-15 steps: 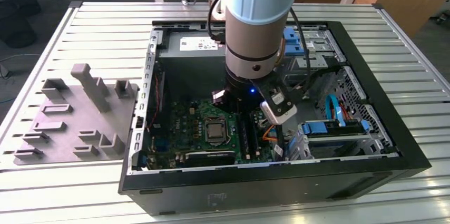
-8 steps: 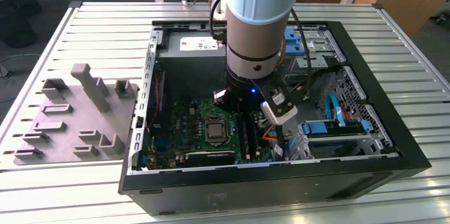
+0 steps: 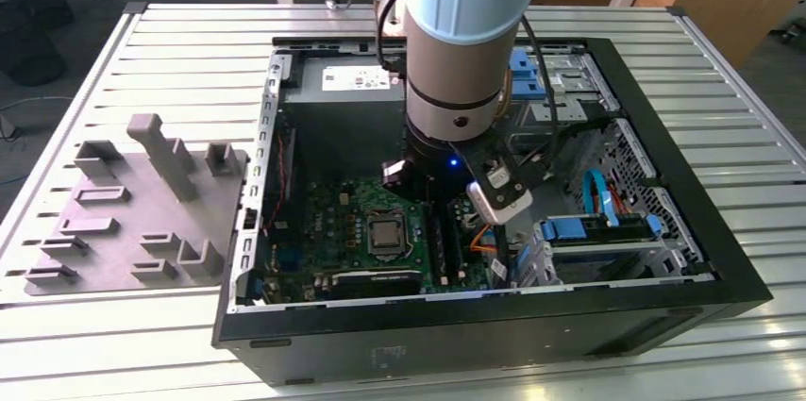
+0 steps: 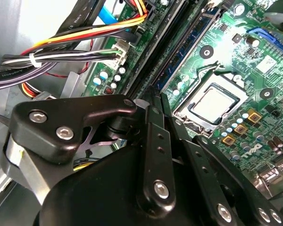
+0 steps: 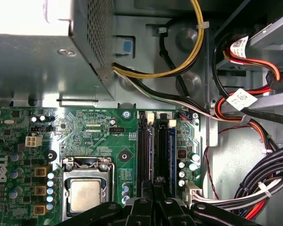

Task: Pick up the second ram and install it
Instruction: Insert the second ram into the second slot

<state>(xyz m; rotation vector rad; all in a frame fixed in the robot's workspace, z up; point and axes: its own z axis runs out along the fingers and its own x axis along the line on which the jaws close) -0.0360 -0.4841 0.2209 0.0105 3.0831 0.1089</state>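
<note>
In the exterior view a grey tray (image 3: 126, 222) lies at the left on the worktop (image 3: 705, 71), and the open case (image 3: 504, 325) fills the centre. Inside it, the gripper (image 5: 156, 182) is down over the memory slots (image 3: 444, 241), just right of the CPU (image 3: 381, 236), with its fingers pressed together. I cannot tell whether the second ram is pinched between them.

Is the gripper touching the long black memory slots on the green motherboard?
Cannot tell. In both wrist views the black gripper ends over the long black memory slots, but its own body hides any contact or gap.
</note>
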